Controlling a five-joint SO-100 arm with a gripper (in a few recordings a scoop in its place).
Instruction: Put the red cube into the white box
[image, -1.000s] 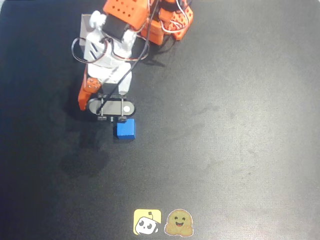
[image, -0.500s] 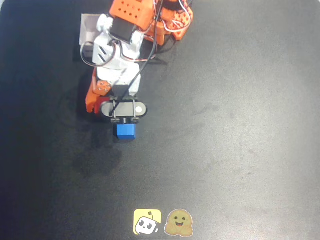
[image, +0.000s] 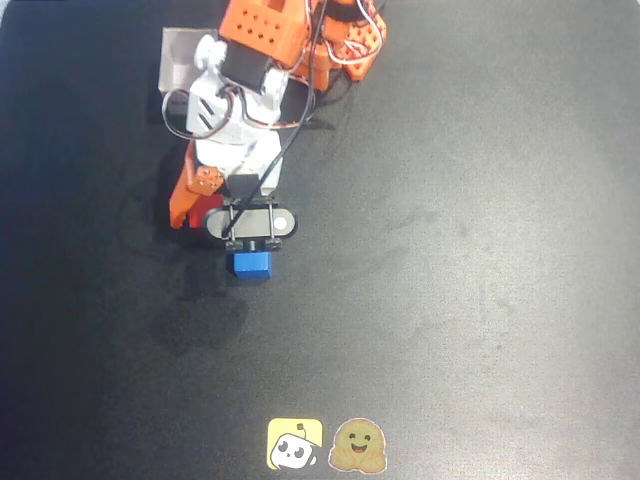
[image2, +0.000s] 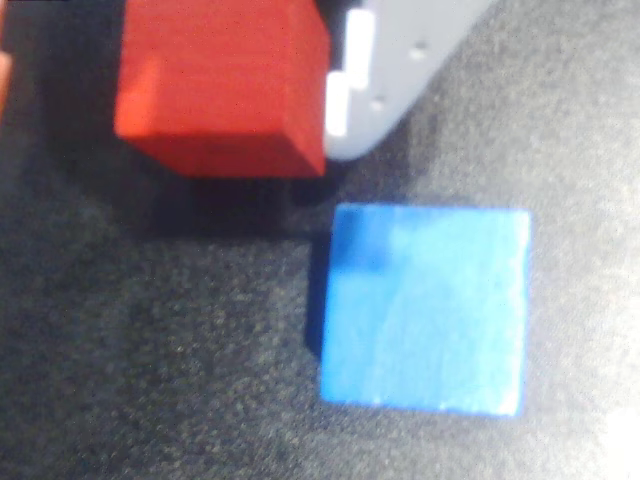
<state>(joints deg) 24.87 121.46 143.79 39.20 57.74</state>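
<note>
While the fingers (image2: 300, 90) are part open at the red cube (image2: 220, 85), a blue cube (image2: 425, 305) rests on the black table (image: 480, 300).

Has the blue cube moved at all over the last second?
No. In the overhead view the blue cube sits at the same spot above the yellow sticker; only the arm's camera bar has slid right, covering more of it.

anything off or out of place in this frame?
Nothing spilled, damaged or askew. In the wrist view the red cube sits against a grey finger of the tool, and the blue cube lies flat on the black table beside it. The white box is half hidden behind the arm.
</note>
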